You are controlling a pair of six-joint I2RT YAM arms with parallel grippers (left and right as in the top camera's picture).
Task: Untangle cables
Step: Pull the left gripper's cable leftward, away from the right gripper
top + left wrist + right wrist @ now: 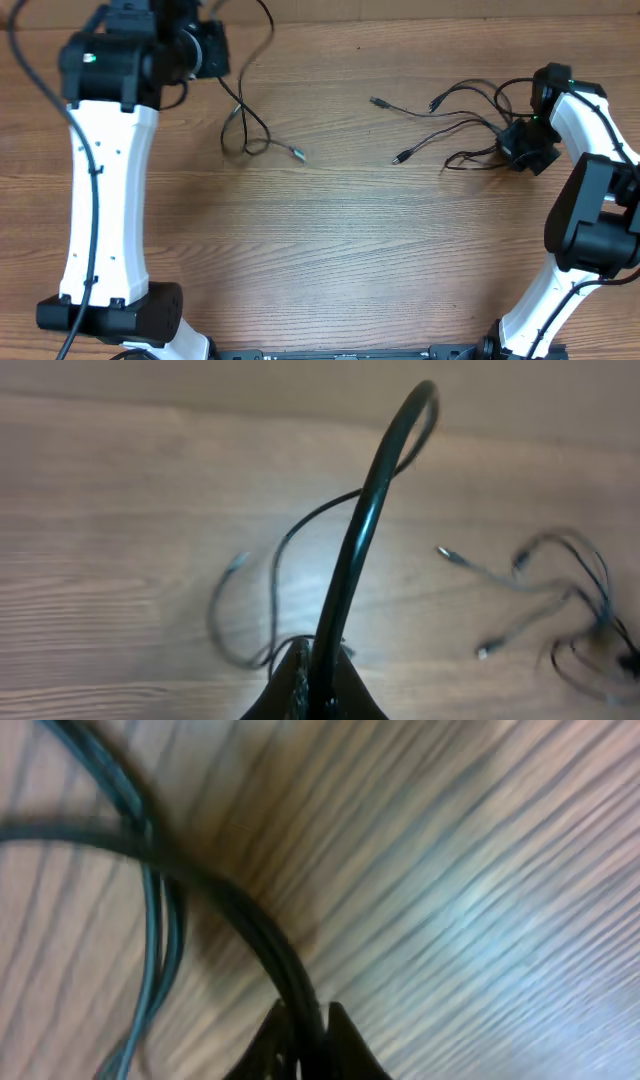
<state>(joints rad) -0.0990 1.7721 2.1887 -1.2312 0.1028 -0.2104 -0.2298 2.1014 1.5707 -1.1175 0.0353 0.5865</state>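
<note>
The left end effector (205,48), far left of the thin black branching cable (462,122) on the brown wood-grain surface (340,250), is closed on a thin black looped cable (246,128). Only the left wrist view shows this cable (352,550) rising from between the closed fingers (285,685). Overhead, its loop and free plug lie well left of the branching cable, apart from it. The right end effector (525,150) sits at the branching cable's right end, with the leads fanning leftward. The blurred right wrist view alone shows one black strand (255,935) pinched between its fingers (350,1050).
</note>
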